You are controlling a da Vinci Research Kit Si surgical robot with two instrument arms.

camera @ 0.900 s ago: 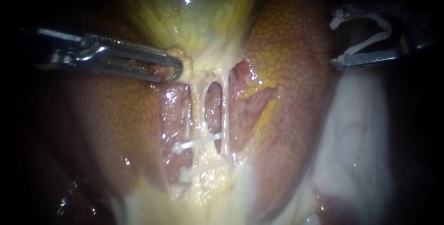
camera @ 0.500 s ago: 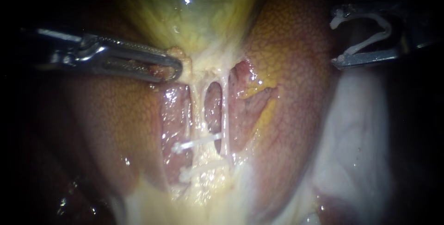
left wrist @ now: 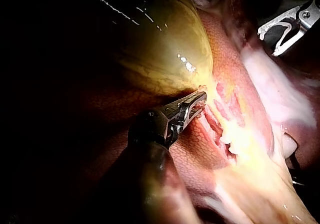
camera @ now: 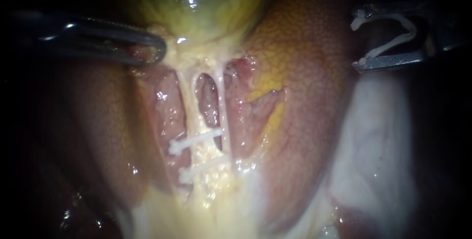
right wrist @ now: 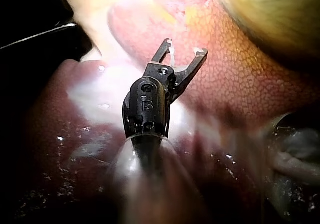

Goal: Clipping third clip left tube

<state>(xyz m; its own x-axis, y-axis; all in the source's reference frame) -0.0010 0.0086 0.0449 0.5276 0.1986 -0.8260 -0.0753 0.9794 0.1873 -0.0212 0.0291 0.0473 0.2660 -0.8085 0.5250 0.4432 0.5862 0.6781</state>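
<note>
On left tube [camera: 186, 101], two clips [camera: 195, 140] set; your right instrument [camera: 356, 43] holds third clip [camera: 398, 35] well apart, left instrument [camera: 152, 52] pinching gallbladder [camera: 206, 3].

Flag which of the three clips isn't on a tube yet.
The loaded clip held in the right instrument's jaws, away from the tubes. The upper clip and lower clip already sit across the left tube.

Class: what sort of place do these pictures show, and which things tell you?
Probably a surgical bench setup: a gallbladder and liver, the left instrument gripping the gallbladder, the right instrument holding a white clip, and two clips on a tube.
</note>
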